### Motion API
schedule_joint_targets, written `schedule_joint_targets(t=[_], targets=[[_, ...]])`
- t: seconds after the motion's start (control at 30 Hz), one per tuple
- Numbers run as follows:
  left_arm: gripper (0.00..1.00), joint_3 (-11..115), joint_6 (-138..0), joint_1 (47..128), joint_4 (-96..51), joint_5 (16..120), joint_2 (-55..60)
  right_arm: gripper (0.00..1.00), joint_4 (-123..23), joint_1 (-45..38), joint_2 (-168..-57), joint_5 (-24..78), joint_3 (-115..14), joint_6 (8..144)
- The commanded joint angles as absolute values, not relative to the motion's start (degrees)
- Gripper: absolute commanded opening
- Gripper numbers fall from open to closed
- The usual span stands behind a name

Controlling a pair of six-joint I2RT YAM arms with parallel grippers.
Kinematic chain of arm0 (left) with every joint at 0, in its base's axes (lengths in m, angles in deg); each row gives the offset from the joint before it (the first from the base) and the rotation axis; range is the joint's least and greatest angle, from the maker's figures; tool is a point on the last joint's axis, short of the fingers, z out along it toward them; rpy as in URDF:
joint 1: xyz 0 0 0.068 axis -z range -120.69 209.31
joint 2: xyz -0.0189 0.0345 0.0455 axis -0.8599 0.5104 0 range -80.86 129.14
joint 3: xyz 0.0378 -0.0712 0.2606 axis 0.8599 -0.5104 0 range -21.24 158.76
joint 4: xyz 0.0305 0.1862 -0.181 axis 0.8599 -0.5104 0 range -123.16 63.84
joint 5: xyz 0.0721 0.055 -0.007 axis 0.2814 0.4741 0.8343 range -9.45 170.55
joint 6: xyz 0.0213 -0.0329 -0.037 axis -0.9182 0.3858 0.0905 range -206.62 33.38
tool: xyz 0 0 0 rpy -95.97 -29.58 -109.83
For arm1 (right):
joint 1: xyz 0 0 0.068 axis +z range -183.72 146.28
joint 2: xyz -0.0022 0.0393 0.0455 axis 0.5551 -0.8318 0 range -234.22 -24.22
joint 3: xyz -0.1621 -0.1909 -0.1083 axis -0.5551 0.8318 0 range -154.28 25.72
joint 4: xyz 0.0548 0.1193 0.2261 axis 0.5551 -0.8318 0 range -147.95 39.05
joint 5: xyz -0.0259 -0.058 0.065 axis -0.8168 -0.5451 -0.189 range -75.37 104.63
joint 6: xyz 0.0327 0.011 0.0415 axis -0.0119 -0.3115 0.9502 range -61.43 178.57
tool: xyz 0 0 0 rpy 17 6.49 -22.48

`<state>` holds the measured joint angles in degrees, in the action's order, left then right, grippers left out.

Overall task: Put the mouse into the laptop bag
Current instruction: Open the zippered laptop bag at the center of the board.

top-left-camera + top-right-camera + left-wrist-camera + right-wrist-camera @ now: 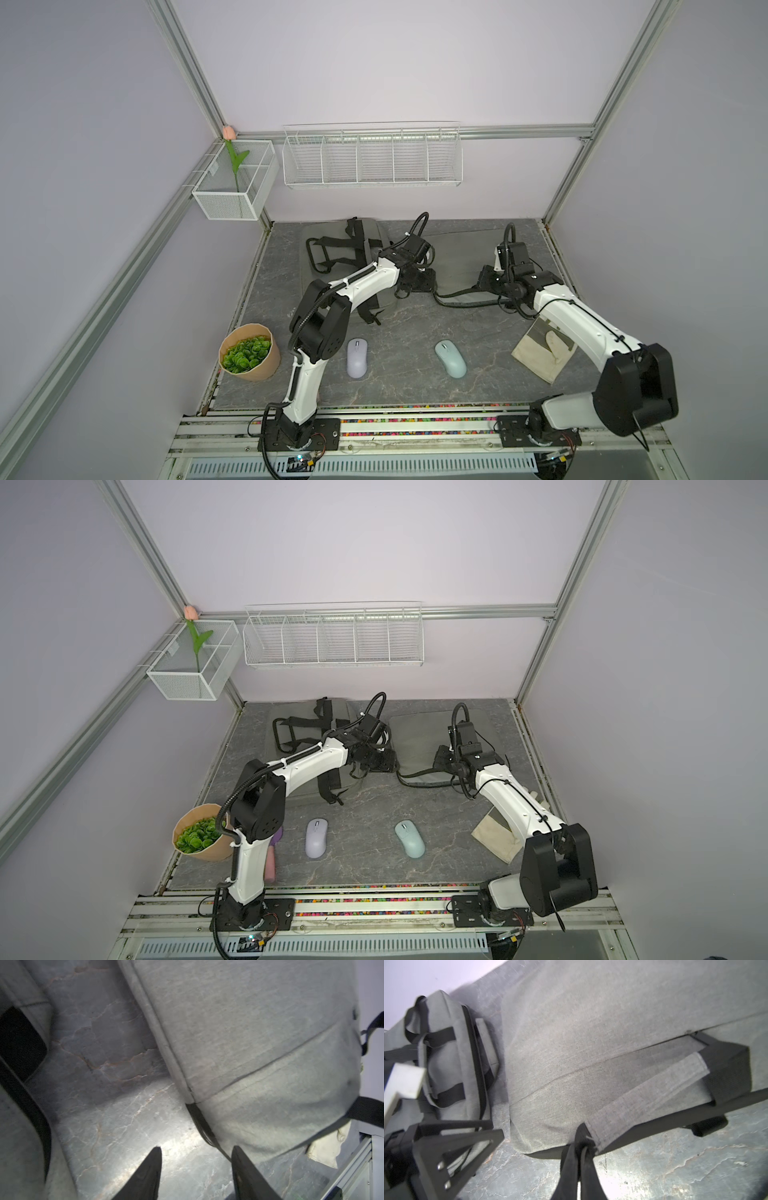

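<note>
Wrist view, right arm: the right fingers [569,1172] were pinched shut on the dark end of the handle [648,1095] at the near edge of the flat grey laptop bag [591,1022], which lay on the marbled worktop [675,1167]. A second grey bag [446,1053] with black straps lay just beside the laptop bag. No mouse appeared here.

Wrist view, left arm: the left fingers [145,1174] stood apart and empty over bare worktop at the laptop bag's corner seam. One finger was close to a black strap [199,1122] running from that corner; whether it touched could not be told.

Both top views: a lilac mouse [357,357] and a mint mouse [450,358] lay untouched on the worktop, well in front of the laptop bag. Only these views showed the mice; only the wrist views showed the grips.

The step in hand was probably opening the bag's mouth. Done well, the right fingers would lift the handle gently while the left fingers took the opposite lip, not the strap, so a wide gap formed. The zip was hidden in every view.
</note>
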<state>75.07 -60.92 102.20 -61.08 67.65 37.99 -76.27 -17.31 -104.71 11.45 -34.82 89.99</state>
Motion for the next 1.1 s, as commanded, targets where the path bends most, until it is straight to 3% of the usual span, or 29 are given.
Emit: schedule_joint_targets(t=[0.0, 0.03, 0.07, 0.1, 0.37, 0.57, 0.77, 1.07], targets=[[0.64, 74.84, -64.46, 103.69, -60.07, 70.00, 33.98, 0.06, -79.52, -18.26, -103.71, 11.70, -36.65, 87.69], [0.68, 74.95, -65.12, 104.13, -60.22, 70.58, 33.64, 0.06, -79.52, -18.58, -103.75, 12.23, -37.04, 87.58], [0.99, 75.24, -65.95, 104.62, -60.48, 71.22, 33.34, 0.06, -79.60, -19.15, -103.88, 13.32, -37.49, 87.58], [1.00, 75.61, -66.86, 105.27, -61.01, 72.36, 33.10, 0.06, -79.60, -19.72, -103.95, 14.47, -37.94, 87.66], [0.99, 73.06, -77.38, 112.14, -58.18, 86.06, 31.53, 0.06, -80.00, -23.54, -105.15, 22.37, -41.02, 88.17], [0.90, 70.25, -82.60, 115.31, -51.94, 89.67, 31.59, 0.06, -81.09, -25.19, -106.32, 28.42, -43.43, 88.54], [0.80, 78.48, -84.74, 115.82, -56.07, 94.37, 37.66, 0.06, -81.41, -25.54, -105.16, 30.49, -43.46, 88.66], [0.77, 87.38, -87.37, 117.79, -60.00, 97.70, 44.42, 0.06, -82.40, -25.98, -103.08, 30.70, -43.79, 88.10]])
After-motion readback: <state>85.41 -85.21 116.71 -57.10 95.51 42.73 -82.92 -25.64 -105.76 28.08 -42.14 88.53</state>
